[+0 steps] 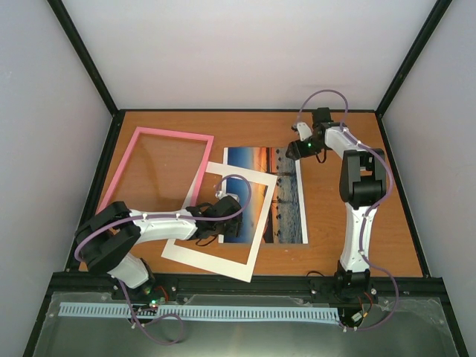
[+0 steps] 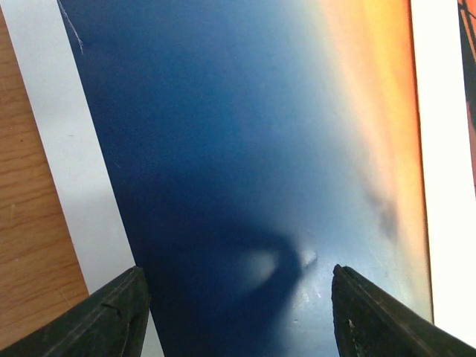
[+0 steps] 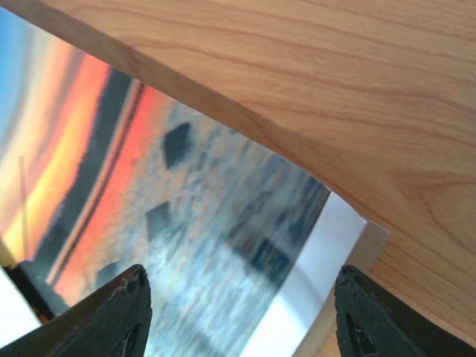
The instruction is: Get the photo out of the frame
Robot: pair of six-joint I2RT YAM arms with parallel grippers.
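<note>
Top view only: the frame [image 1: 175, 133] lay flat at the left rear of the table [image 1: 323, 208], with the photo [image 1: 286, 201] outside it. The photo lay flat mid-table, its left part under a tilted cream mat [image 1: 212, 256].

The left gripper [image 1: 225, 206] hung over the mat's window. The right gripper [image 1: 295, 149] hung over the photo's far right corner.

Left wrist view alone: blue print below 2 spread fingers [image 2: 111, 320], nothing held.

Right wrist view alone: the print's white-edged corner on bare wood, fingers [image 3: 111, 316] likewise parted, gripping nothing.

Surface: orange-brown wood grain, black rails at the edges.

Room: 3 plain pale walls [image 1: 245, 52] closed it in.
</note>
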